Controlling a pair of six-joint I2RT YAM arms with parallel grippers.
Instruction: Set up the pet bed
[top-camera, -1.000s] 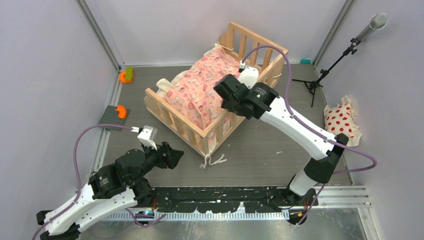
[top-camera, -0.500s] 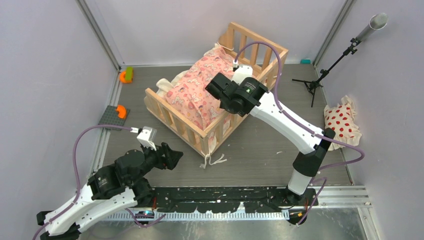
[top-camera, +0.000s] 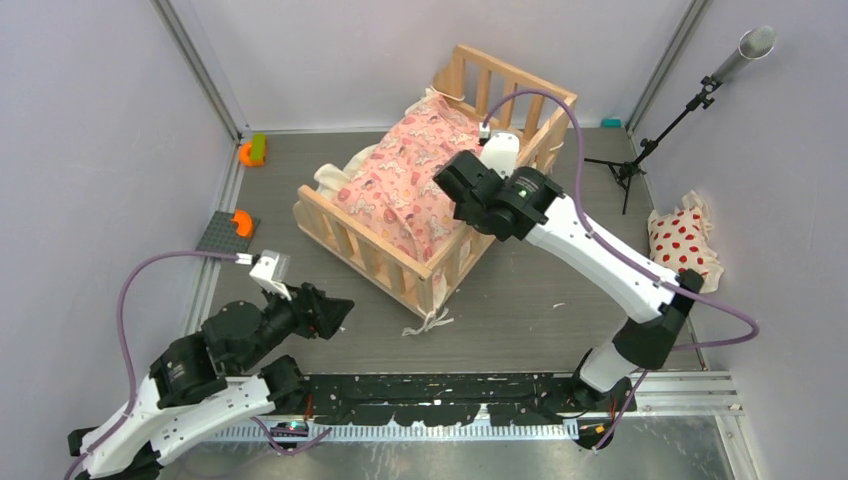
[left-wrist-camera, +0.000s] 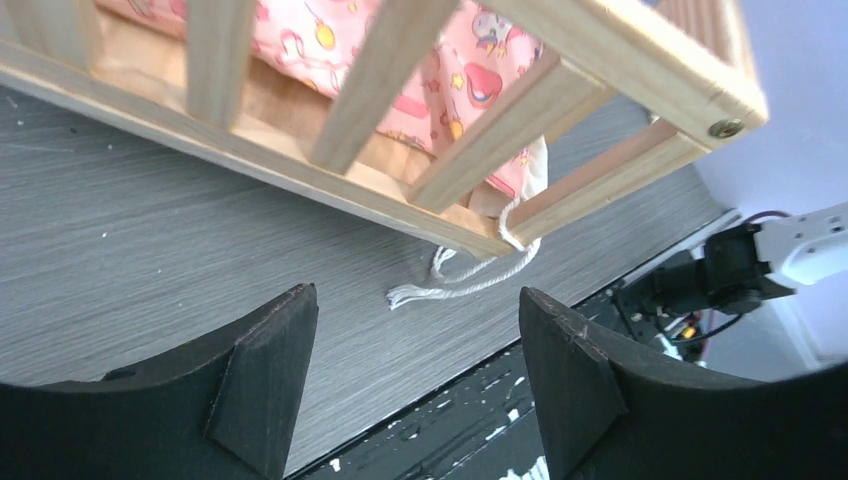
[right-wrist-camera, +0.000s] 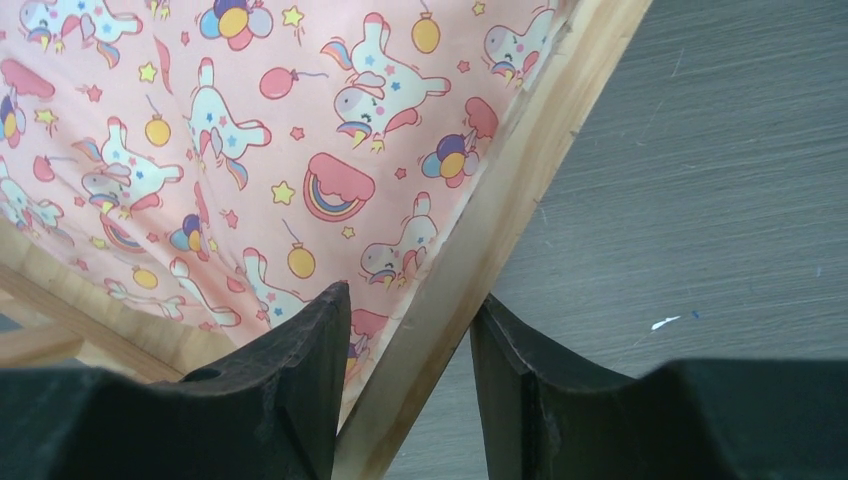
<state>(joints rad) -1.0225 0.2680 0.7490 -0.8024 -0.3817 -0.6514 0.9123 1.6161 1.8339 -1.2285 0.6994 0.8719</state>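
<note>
The pet bed (top-camera: 358, 238), a light wood slatted frame, stands slantwise mid-table with a pink cartoon-print cushion (top-camera: 410, 185) lying in it. My right gripper (top-camera: 458, 203) is shut on the bed's right side rail (right-wrist-camera: 520, 170), one finger on the cushion (right-wrist-camera: 250, 150) side and one outside; its tips (right-wrist-camera: 412, 295) straddle the rail. My left gripper (top-camera: 338, 308) hovers open and empty well above the table, just short of the bed's near corner (left-wrist-camera: 600, 60). Between its fingers (left-wrist-camera: 417, 293) I see cream ties (left-wrist-camera: 460, 285) trailing on the table.
A white pillow with red dots (top-camera: 683, 240) lies by the right wall. A microphone stand (top-camera: 650, 140) is at the back right. An orange and green toy (top-camera: 252, 151) and a grey plate with an orange piece (top-camera: 230, 228) sit along the left wall.
The right gripper swung left, then back right, holding the rail, and the bed shifted slightly right with it. The left arm drew back a little to the left.
</note>
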